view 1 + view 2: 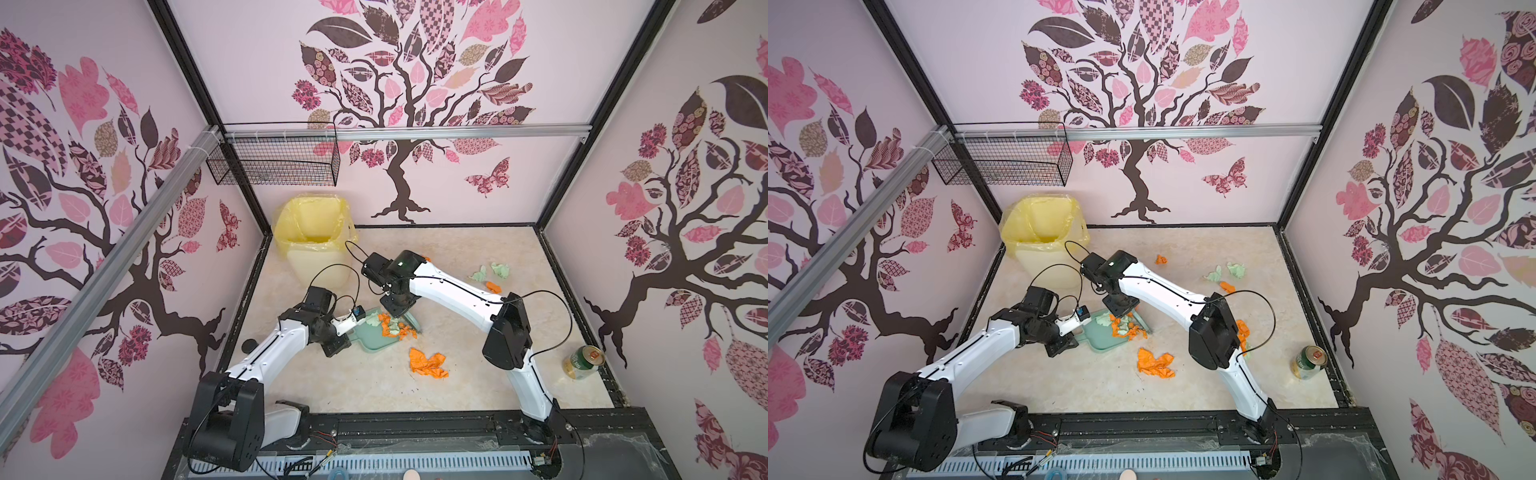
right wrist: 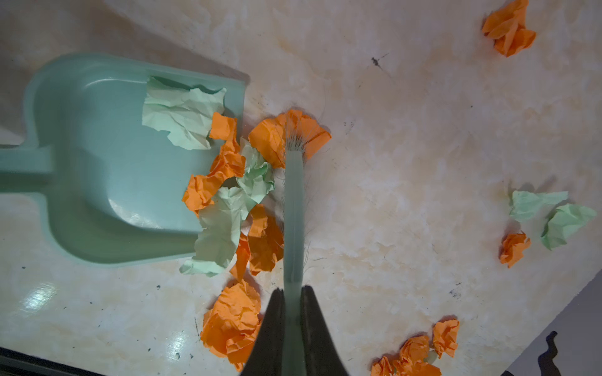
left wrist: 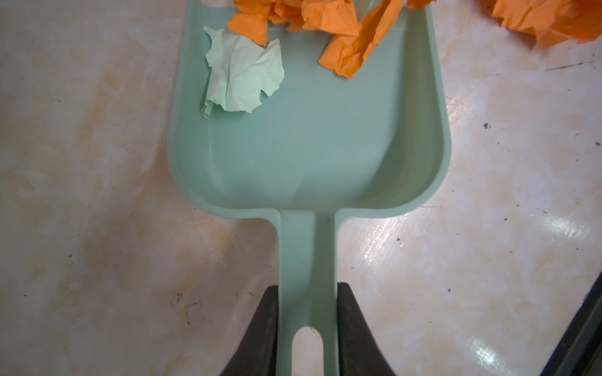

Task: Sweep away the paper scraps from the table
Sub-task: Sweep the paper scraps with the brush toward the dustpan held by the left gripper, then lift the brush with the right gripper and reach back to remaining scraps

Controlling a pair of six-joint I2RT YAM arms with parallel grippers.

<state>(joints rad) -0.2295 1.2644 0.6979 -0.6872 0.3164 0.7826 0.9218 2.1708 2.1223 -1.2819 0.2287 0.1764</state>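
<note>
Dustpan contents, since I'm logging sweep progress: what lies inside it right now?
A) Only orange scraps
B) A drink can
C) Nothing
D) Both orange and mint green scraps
D: in the left wrist view the dustpan holds a mint green scrap and orange scraps near its open mouth.

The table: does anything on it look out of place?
Yes: a green and gold metal drink can stands alone near the right edge of the beige marble-look table. It has nothing to do with the sweeping, so it looks stray.
</note>
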